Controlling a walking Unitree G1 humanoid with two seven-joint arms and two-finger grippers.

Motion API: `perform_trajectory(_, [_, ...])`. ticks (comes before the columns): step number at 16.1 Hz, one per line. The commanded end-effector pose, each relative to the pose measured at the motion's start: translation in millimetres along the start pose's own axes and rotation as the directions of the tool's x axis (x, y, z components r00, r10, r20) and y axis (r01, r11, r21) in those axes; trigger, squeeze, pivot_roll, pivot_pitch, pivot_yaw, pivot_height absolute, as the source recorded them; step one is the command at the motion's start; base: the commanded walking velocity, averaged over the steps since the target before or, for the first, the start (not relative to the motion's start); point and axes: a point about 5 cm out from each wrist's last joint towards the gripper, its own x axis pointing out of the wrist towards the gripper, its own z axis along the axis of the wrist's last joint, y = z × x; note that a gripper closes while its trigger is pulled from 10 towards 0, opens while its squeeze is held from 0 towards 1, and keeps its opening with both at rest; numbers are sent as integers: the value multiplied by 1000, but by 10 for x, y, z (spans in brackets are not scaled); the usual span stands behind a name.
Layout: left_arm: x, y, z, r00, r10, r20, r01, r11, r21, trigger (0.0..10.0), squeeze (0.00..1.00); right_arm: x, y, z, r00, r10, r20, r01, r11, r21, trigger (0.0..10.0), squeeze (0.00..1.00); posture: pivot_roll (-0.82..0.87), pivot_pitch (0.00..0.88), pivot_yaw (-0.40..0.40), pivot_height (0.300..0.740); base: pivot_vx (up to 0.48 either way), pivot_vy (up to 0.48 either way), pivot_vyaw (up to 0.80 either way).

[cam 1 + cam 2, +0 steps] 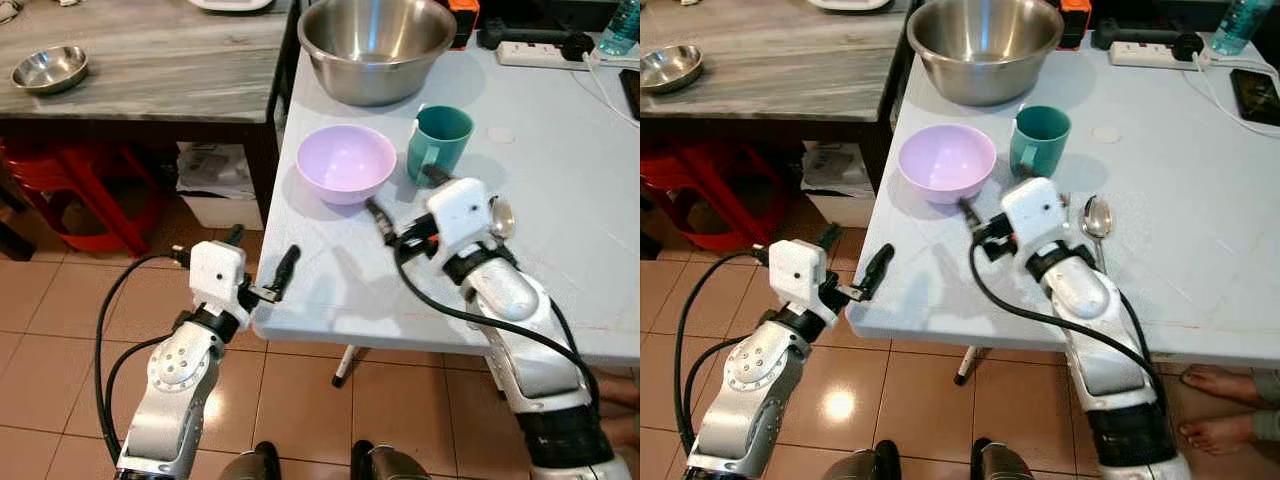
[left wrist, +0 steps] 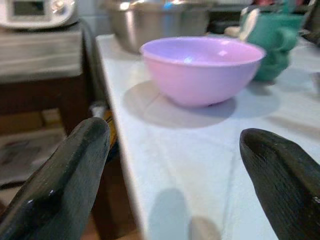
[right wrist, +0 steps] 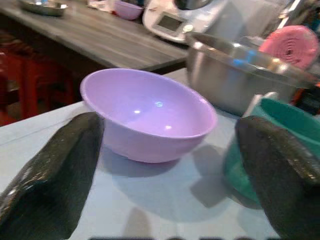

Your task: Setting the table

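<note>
The left tool [image 1: 262, 267] hovers at the desk [image 1: 560, 200] edge, fingers apart and empty. Ahead of both tools sits one purple bowl [image 1: 346, 162], the right tool [image 1: 978, 218] nearer, its fingers spread and pointing at the rim. Then one teal mug [image 1: 438, 141] just beside the bowl, one spoon [image 1: 1097, 222] lying lengthwise toward the robot, and one steel bowl [image 1: 376, 45] behind.

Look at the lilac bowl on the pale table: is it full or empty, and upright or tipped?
Empty and upright. The lilac bowl sits flat on the table, rim level, and its bare inside shows.
</note>
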Motion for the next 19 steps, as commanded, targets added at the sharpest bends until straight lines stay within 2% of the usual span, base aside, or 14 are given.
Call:
perform_trajectory(1, [-43, 15, -9, 1000, -13, -16, 14, 1000, 5, 10000, 0, 21, 23, -14, 999, 52, -14, -52, 998, 21, 10000, 0, -137, 235, 48, 740, 0, 0, 0])
perform_trajectory(6, [-116, -24, -32, 998, -52, -41, 52, 999, 4, 10000, 0, 238, -147, -17, 975, 192, -113, -202, 976, -77, 10000, 0, -133, 269, 55, 740, 0, 0, 0])
perform_trajectory(12, [-143, -77, -30, 998, -46, -52, 44, 998, -34, 10000, 0, 422, -199, 73, 952, 281, -119, -299, 936, -183, 10000, 0, -128, 285, 54, 740, 0, 0, 0])
perform_trajectory(15, [-138, -92, -27, 996, -66, -56, 64, 997, -39, 10000, 0, 511, -209, 40, 931, 326, -165, -361, 894, -267, 10000, 0, -128, 288, 57, 740, 0, 0, 0])
perform_trajectory(16, [-133, -99, -25, 996, -69, -56, 66, 997, -42, 10000, 0, 540, -218, 38, 926, 336, -170, -372, 888, -271, 10000, 0, -128, 288, 57, 740, 0, 0, 0])
perform_trajectory(17, [-127, -111, -26, 996, -71, -57, 69, 997, -44, 10000, 0, 577, -221, 49, 915, 359, -185, -402, 855, -327, 10000, 0, -128, 288, 57, 740, 0, 0, 0])
perform_trajectory(19, [-131, -124, -27, 996, -73, -59, 70, 996, -49, 10000, 0, 635, -218, 40, 901, 385, -202, -433, 833, -345, 10000, 0, -128, 288, 57, 740, 0, 0, 0])
